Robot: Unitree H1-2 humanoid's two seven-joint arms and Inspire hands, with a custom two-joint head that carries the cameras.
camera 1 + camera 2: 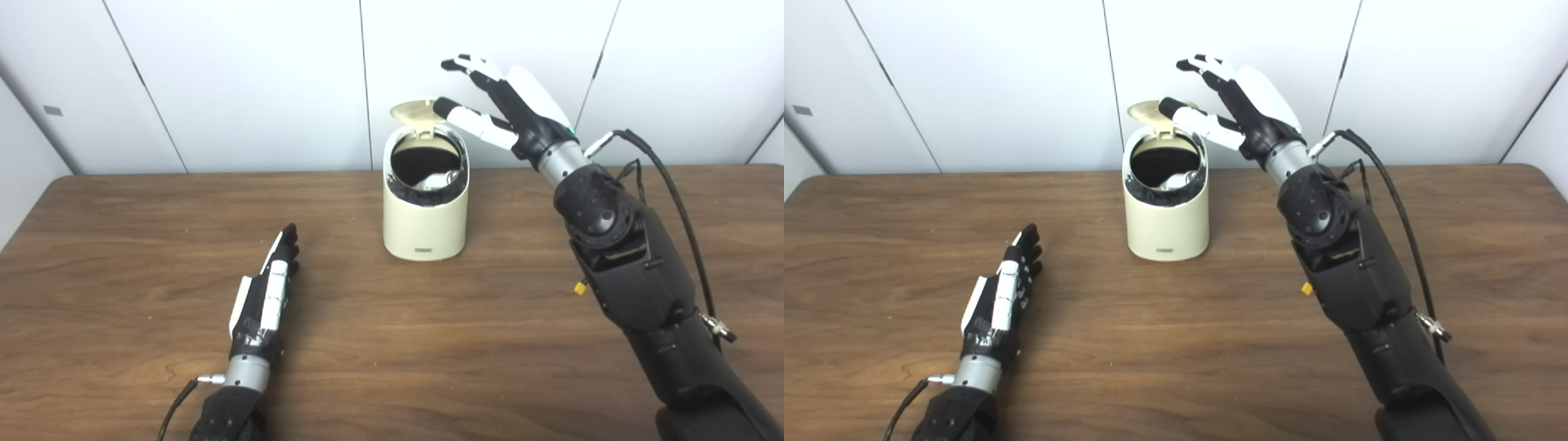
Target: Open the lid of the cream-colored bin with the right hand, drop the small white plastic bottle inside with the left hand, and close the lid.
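The cream-colored bin (425, 220) stands at the table's middle back, its round lid (412, 111) tipped up and back. Inside the dark opening lies the small white bottle (433, 180), partly hidden by the rim. My right hand (511, 107) hovers above and to the right of the bin, open, fingers spread; its thumb tip reaches the raised lid's edge, and I cannot tell whether it touches. My left hand (266, 294) lies low over the table at front left, fingers straight, holding nothing.
The brown wooden table (392, 343) stretches wide around the bin. White wall panels (245, 79) close off the back. A black cable (680, 208) loops along the right forearm.
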